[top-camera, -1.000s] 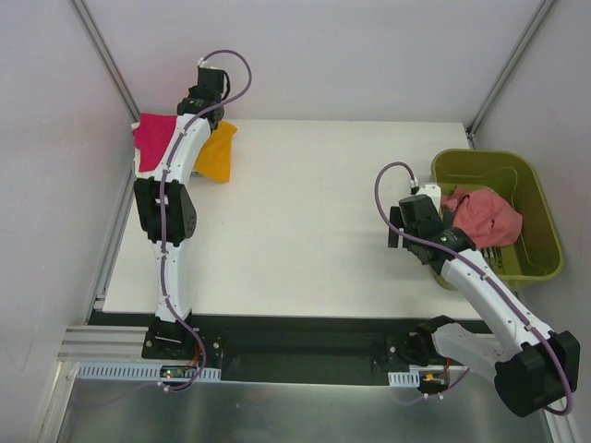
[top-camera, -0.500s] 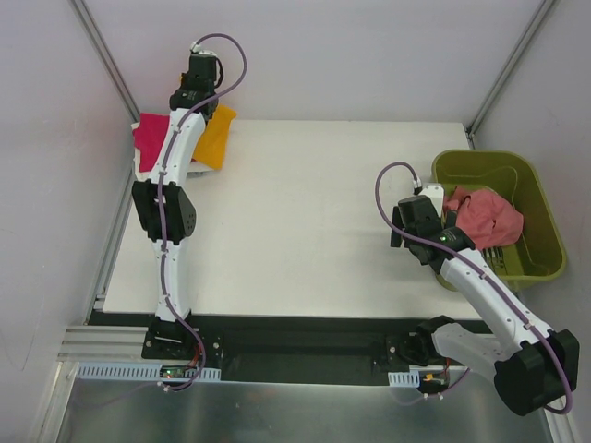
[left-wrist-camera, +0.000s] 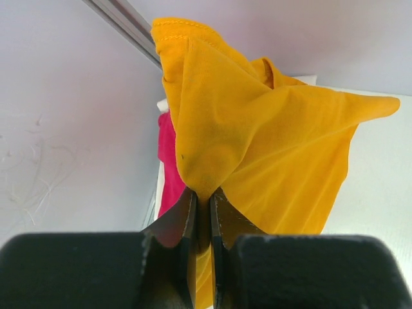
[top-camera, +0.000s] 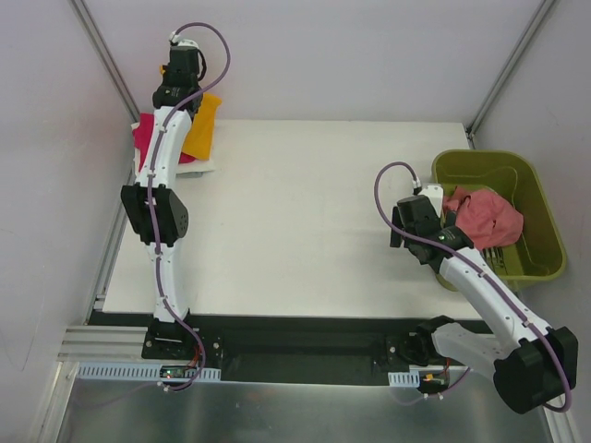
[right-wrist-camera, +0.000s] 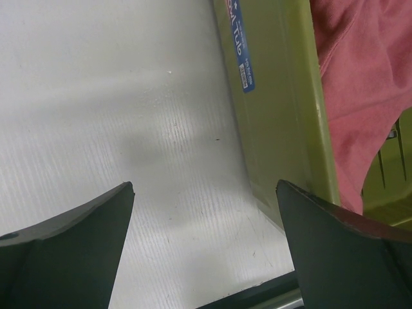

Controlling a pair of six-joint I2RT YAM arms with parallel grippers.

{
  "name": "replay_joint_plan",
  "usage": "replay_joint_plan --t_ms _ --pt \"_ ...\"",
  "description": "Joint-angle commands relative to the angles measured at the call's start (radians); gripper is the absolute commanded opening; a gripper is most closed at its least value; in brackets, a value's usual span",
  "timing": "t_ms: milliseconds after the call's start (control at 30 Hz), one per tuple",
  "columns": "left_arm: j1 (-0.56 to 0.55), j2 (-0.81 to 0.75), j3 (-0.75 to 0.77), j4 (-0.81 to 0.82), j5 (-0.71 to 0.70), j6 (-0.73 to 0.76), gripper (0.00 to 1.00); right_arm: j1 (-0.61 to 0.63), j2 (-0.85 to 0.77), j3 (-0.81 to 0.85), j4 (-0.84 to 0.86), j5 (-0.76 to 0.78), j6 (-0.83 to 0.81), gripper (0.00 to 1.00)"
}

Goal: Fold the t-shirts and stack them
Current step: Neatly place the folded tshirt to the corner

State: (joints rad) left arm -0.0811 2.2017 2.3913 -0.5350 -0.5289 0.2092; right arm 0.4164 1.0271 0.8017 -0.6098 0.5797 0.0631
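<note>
Left gripper (left-wrist-camera: 203, 198) carried orange-yellow t-shirt (left-wrist-camera: 257, 141) back, half-hiding magenta t-shirt (left-wrist-camera: 168, 168).

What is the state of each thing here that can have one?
left hand: shut, pinching the orange-yellow t-shirt
orange-yellow t-shirt: held up by one bunch, hanging folded
magenta t-shirt: lying at the far left corner of the table, not held
right hand: open, empty, over the table beside the olive-green bin
salmon-pink t-shirt: crumpled inside the olive-green bin
olive-green bin: upright, at the table's right edge

Sticker (right-wrist-camera: 239, 48) on bin (right-wrist-camera: 283, 129): perhaps "Tub"
</note>
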Motion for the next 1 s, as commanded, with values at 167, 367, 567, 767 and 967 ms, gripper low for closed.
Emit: replay_joint_plan --t_ms 167,367,567,767,967 --pt "0.047 -0.063 -0.029 0.122 0.017 0.013 0.0 -0.004 0.044 0.039 -0.016 0.025 0.015 0.97" --pt "0.056 -0.027 -0.063 0.138 -0.023 0.001 0.0 -0.004 0.091 0.06 -0.021 0.014 0.02 0.97" --pt "0.118 0.026 -0.073 0.151 0.01 -0.036 0.0 -0.005 0.12 0.082 -0.045 0.023 0.018 0.97" --pt "0.188 0.059 -0.069 0.164 0.059 -0.056 0.0 -0.004 0.151 0.102 -0.054 0.013 0.037 0.97" --pt "0.23 0.095 -0.064 0.173 0.151 -0.07 0.36 -0.001 0.197 0.155 -0.107 0.046 0.046 0.97"
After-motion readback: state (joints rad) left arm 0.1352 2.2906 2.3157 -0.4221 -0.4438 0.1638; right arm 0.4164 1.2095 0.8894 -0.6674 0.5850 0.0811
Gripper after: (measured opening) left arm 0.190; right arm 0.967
